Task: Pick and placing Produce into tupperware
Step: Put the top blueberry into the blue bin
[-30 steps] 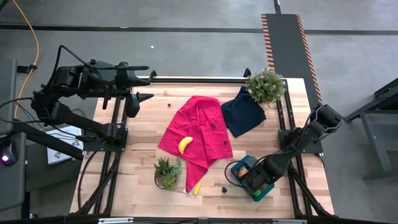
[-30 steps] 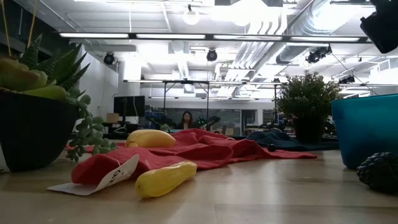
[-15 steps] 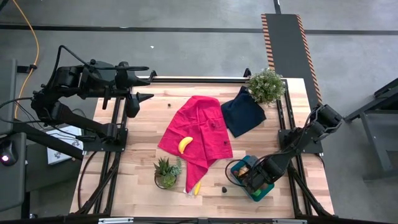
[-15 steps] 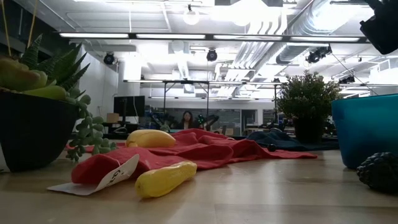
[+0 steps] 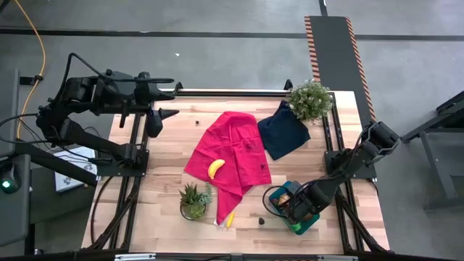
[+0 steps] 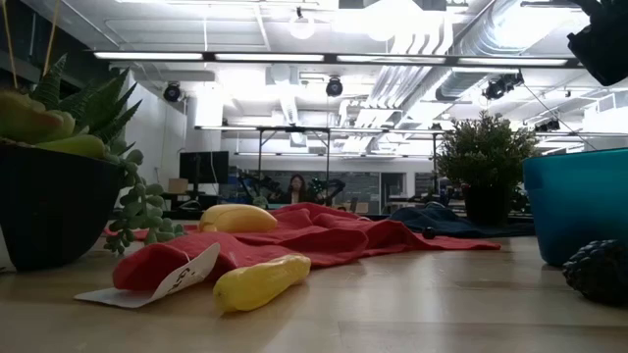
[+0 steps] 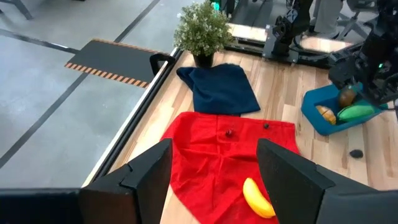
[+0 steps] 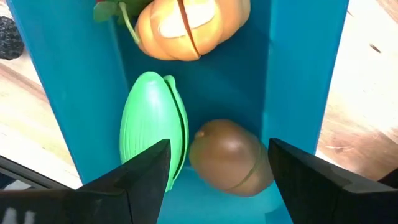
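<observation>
The teal tupperware [image 8: 298, 74] is a smooth plastic tub with rounded corners. It sits near the front right of the wooden tabletop [image 5: 174, 156]. Inside it lie at least four toy foods. The brown piece [image 8: 230, 155] is round and shiny, with a thin line across it. The green piece [image 8: 152, 124] is long and ribbed, and it touches the brown one. The orange piece [image 8: 189, 28] is plump, with a cut line and a green stem.

The right tool [image 5: 293, 206] hangs just over the tub. Its two dark fingers [image 8: 143, 177] stand apart, one on each side of the green and brown pieces, and grip nothing.

Just left of the tub lies a small, dark, bumpy lump [image 6: 599, 270]. Farther left, a bumpy yellow squash [image 6: 260, 281] lies on the bare wood, by the edge of a crumpled red cloth [image 5: 232, 148]. A banana [image 5: 215, 168] rests on top of that soft cloth. A spiky plant in a dark pot [image 5: 193, 201] stands beside the cloth.

At the far side lies a dark navy cloth [image 5: 283, 130], and a bushy potted plant [image 5: 310, 100] stands just behind it.

The left tool [image 5: 168, 112] waits over the far left corner, with its fingers [image 7: 146, 174] wide apart and empty.
</observation>
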Controlling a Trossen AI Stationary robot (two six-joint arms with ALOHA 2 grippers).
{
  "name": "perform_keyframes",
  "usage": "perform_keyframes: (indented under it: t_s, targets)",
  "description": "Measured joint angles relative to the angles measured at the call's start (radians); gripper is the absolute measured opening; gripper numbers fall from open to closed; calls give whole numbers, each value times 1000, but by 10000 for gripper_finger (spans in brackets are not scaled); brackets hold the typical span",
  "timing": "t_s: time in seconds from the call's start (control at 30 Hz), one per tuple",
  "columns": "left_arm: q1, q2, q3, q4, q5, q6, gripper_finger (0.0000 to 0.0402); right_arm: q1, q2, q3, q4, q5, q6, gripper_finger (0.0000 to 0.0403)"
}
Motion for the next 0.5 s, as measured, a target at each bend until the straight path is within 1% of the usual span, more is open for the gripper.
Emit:
perform_keyframes:
  t_s: [0.13, 0.23, 0.37, 0.5]
  targets:
    - [0, -3, 0, -54, 49, 7, 223, -1, -17, 0, 18, 2, -1, 261]
    - [0, -14, -1, -82, 62, -15, 223, -12, -42, 0, 37, 32, -1, 261]
    - [0, -48, -10, -86, 61, -51, 223, -33, -94, 0, 64, 117, -1, 261]
    - [0, -109, -63, -67, 39, -88, 223, -52, -154, 0, 92, 221, -20, 261]
